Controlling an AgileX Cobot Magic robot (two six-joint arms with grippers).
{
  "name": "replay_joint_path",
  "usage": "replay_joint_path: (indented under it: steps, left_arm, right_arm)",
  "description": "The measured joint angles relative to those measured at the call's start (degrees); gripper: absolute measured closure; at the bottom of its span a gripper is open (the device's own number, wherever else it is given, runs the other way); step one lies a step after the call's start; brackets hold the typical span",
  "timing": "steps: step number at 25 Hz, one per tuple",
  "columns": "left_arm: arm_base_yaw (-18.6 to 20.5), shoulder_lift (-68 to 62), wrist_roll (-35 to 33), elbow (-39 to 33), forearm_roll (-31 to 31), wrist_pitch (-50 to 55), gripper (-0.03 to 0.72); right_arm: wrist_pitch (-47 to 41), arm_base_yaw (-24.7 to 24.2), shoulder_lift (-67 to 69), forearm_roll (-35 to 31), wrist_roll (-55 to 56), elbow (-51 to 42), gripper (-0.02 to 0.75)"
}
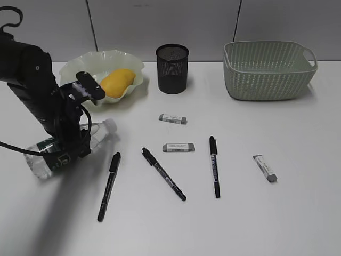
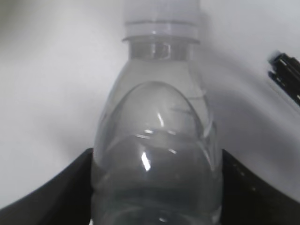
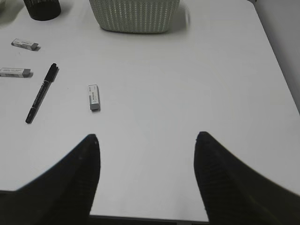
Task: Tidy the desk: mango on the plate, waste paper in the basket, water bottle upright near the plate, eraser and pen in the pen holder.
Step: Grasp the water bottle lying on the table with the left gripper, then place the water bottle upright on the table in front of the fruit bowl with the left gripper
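Observation:
The water bottle (image 1: 104, 130) lies on its side at the left, cap toward the plate (image 1: 80, 63). My left gripper (image 1: 69, 148) is closing on its body; in the left wrist view both jaws (image 2: 157, 161) are around the bottle (image 2: 157, 131). The mango (image 1: 118, 82) lies on the plate. Three pens (image 1: 108, 186) (image 1: 163, 174) (image 1: 214, 166) and three erasers (image 1: 172, 119) (image 1: 178, 147) (image 1: 265, 168) lie on the table. The pen holder (image 1: 172, 69) and the basket (image 1: 266, 72) stand at the back. My right gripper (image 3: 146, 138) is open and empty over the near right table. No waste paper is in view.
The right wrist view shows three erasers (image 3: 93, 97), a pen (image 3: 41, 93), the basket (image 3: 136, 14) and the table's near edge below my jaws. A pen tip (image 2: 286, 70) lies right of the bottle in the left wrist view.

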State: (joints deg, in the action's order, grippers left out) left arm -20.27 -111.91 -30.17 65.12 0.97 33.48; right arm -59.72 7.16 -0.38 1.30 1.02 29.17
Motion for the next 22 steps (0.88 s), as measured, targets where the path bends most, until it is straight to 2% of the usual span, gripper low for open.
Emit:
replay_joint_path:
  steps: [2, 6, 9, 11, 13, 17, 19, 22]
  left_arm:
    - [0.0, 0.19, 0.0, 0.0, 0.0, -0.32, 0.213]
    - [0.61, 2.35, 1.31, -0.11, -2.02, -1.3, 0.213]
    - [2.9, 7.14, 2.6, -1.76, -9.76, -7.36, 0.213]
    - [4.05, 11.1, 2.79, -5.39, -13.74, -16.45, 0.213]
    - [4.39, 15.87, 2.83, -12.1, -16.76, -28.1, 0.213]
    - [4.19, 20.2, 4.25, -27.41, -20.98, -57.69, 0.213]
    - [4.26, 19.06, 8.79, -32.91, -21.39, -71.67, 0.213]
    - [4.26, 15.26, 16.47, -36.38, -19.06, -86.48, 0.213]
  right_arm:
    - [0.0, 0.0, 0.0, 0.0, 0.0, 0.0, 0.239]
    - [0.05, 0.0, 0.0, 0.0, 0.0, 0.0, 0.239]
    - [0.05, 0.0, 0.0, 0.0, 0.0, 0.0, 0.239]
    - [0.05, 0.0, 0.0, 0.0, 0.0, 0.0, 0.24]
    - [0.05, 0.0, 0.0, 0.0, 0.0, 0.0, 0.24]
    - [0.05, 0.0, 0.0, 0.0, 0.0, 0.0, 0.24]
    - [0.05, 0.0, 0.0, 0.0, 0.0, 0.0, 0.24]
    - [0.05, 0.0, 0.0, 0.0, 0.0, 0.0, 0.24]
